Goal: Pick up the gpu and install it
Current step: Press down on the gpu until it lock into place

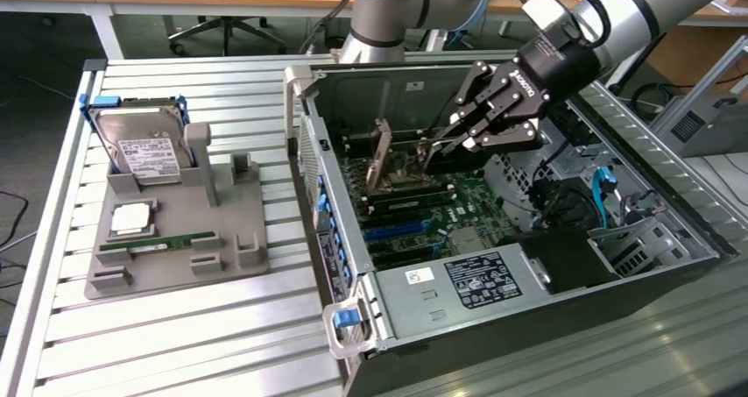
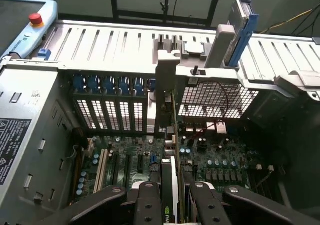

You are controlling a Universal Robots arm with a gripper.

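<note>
We are clenching the gripper [image 2: 172,197] on the gpu [image 2: 170,135], holding it edge-down inside the open computer case [image 1: 339,318], at three o'clock from the fixture tray [image 1: 175,265], so it meets the motherboard [image 2: 215,155] slot.

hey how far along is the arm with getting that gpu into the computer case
Done: the gpu is off the grey holder, where the hard drive and memory stick remain. In hand: the gripper is closed on the card inside the open case, holding it upright over the motherboard, bracket toward the rear slots. Left: whether it is seated in its slot cannot be told, and the gripper has not let go.
</note>
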